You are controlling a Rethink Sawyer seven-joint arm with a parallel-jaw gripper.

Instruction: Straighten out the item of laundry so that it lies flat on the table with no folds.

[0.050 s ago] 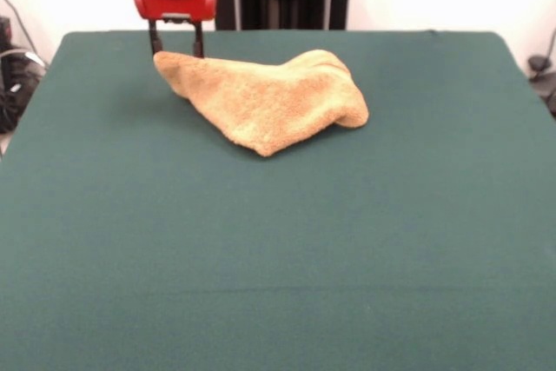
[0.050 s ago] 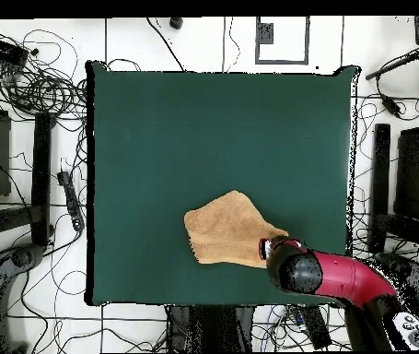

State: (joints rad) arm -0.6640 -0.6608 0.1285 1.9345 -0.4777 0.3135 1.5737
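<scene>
Overhead, bunched towel (image 2: 229, 230) lies near table's (image 2: 157, 138) gripper-side (image 1: 176, 48) edge.

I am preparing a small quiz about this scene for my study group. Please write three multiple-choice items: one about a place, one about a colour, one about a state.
1. Where on the table does the towel lie, in the front view?
A. near the far edge
B. at the near edge
C. hanging over the side

2. What colour is the towel?
A. white
B. golden tan
C. blue

3. How does the towel lie?
A. spread flat
B. rolled into a tube
C. bunched, with folds

Answers:
1 A: it sits close to the far edge, below the claw.
2 B: tan terry cloth shows in both views.
3 C: it rises in a hump with layers folded over.
</scene>
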